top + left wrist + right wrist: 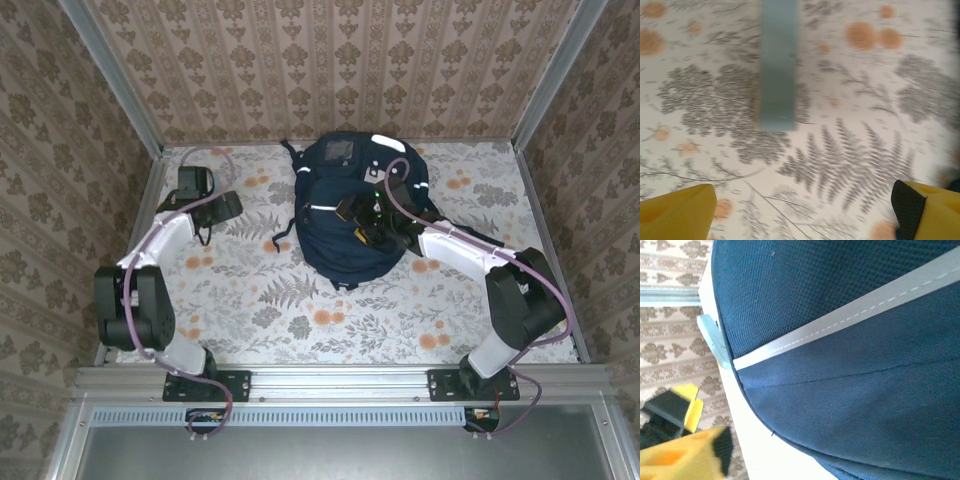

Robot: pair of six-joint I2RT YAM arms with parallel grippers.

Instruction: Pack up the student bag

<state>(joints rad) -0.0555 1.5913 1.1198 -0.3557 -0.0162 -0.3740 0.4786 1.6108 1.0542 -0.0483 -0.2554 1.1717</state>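
Observation:
The student bag [345, 205], a navy backpack with white reflective stripes, lies flat in the middle of the table. My right gripper [368, 225] hovers right over its top surface. In the right wrist view the bag's fabric [850, 390] and a white stripe lie close under the camera. One yellow finger with a black pad [722, 450] stands far to the left, and nothing is between the jaws. My left gripper [205, 195] is at the far left of the table, well away from the bag. Its yellow fingers [677, 212] stand wide apart over bare cloth, open and empty.
A pale blue-grey flat bar [777, 65] lies on the fern-patterned cloth ahead of the left gripper. A pale blue edge [712, 337] shows beside the bag. Wallpapered walls and metal frame posts [115, 85] close in the table on three sides.

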